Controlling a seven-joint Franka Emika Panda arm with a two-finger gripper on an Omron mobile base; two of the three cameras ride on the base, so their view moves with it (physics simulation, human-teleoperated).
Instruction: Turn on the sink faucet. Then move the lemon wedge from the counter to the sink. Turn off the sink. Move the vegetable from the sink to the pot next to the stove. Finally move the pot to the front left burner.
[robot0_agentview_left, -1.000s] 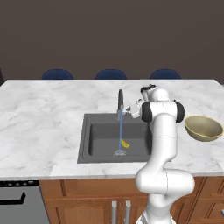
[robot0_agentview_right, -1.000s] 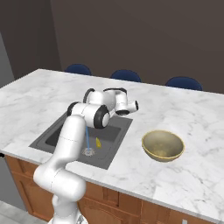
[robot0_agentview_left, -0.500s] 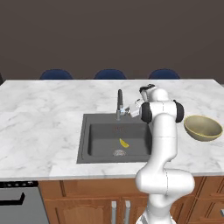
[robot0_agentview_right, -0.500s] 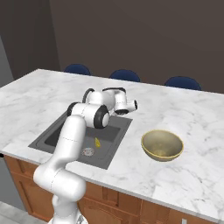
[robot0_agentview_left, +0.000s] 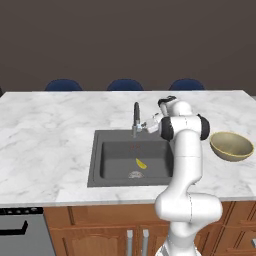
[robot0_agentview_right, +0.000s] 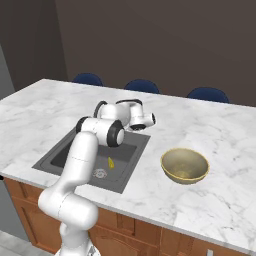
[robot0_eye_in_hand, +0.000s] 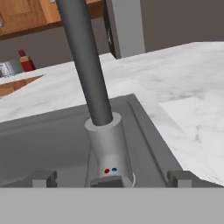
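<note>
The dark-grey sink faucet (robot0_agentview_left: 136, 116) stands at the back rim of the sink (robot0_agentview_left: 112, 157), with no water running from it. In the hand view its spout (robot0_eye_in_hand: 83, 57) rises from a grey base (robot0_eye_in_hand: 109, 148) marked with red and blue dots. My gripper (robot0_eye_in_hand: 111, 180) is open, and its fingertips (robot0_eye_in_hand: 43, 178) stand either side of that base, apart from it. From the left base view the gripper (robot0_agentview_left: 146, 127) sits just right of the faucet. The yellow lemon wedge (robot0_agentview_left: 141, 163) (robot0_agentview_right: 110, 162) lies in the basin near the drain (robot0_agentview_left: 135, 174). The pot shows at the far left of the hand view; the stove is out of view.
A tan bowl (robot0_agentview_left: 231, 146) (robot0_agentview_right: 184, 165) rests on the white marble counter (robot0_agentview_left: 50, 130) right of the sink. Blue chair backs (robot0_agentview_left: 125, 85) line the far edge. Brown cabinets (robot0_agentview_left: 90, 225) run below the counter.
A water stream fell from the faucet one second ago; it had stopped half a second ago and stays off. The gripper has stayed by the faucet base.
</note>
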